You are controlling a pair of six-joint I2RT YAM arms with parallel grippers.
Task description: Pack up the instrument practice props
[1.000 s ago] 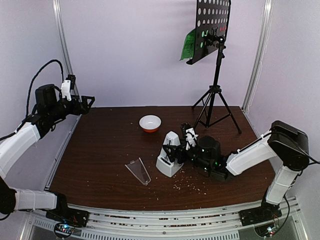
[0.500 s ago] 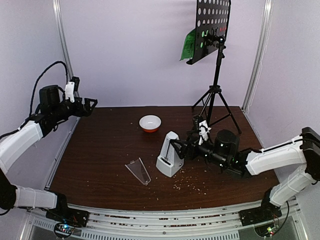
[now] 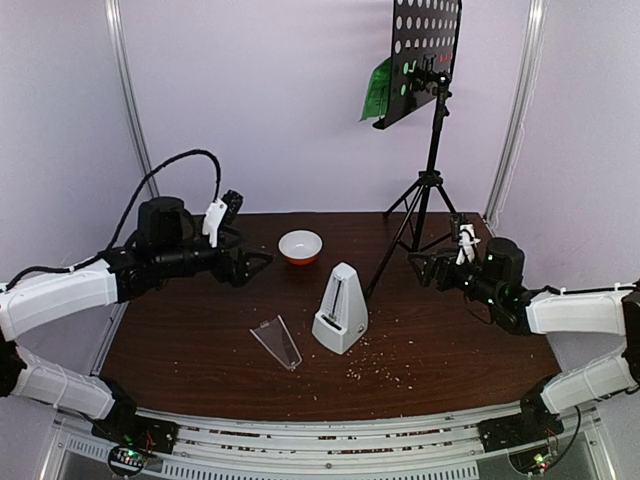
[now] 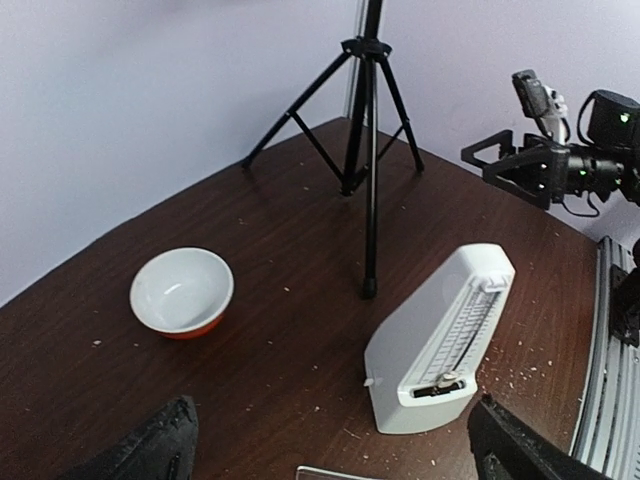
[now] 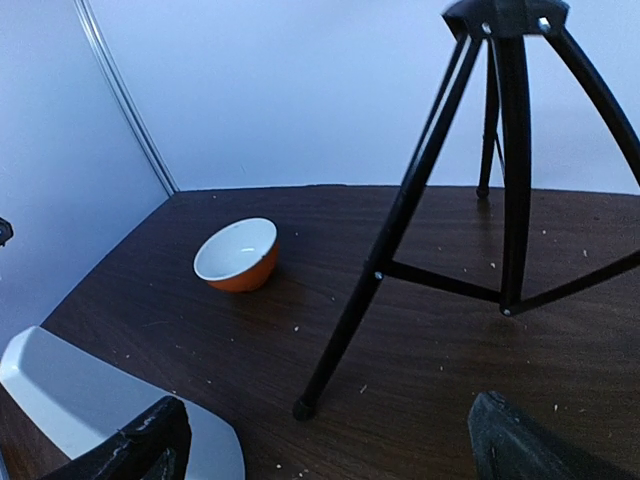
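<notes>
The white pyramid metronome stands upright mid-table, its pendulum face showing in the left wrist view. Its clear wedge cover lies flat to its left. The black tripod music stand rises at the back right, with a green page on its perforated desk. One stand leg ends just behind the metronome. My left gripper hovers open left of the bowl, holding nothing. My right gripper is open and empty beside the tripod.
A small white-and-orange bowl sits behind the metronome, also seen from both wrists. Crumbs are scattered over the dark wooden table. Purple walls close the back and sides; a metal rail runs along the near edge.
My right gripper has let go of the metronome and drawn back to the right, beside the tripod. My left arm has swung in from the far left wall towards the table's middle.
</notes>
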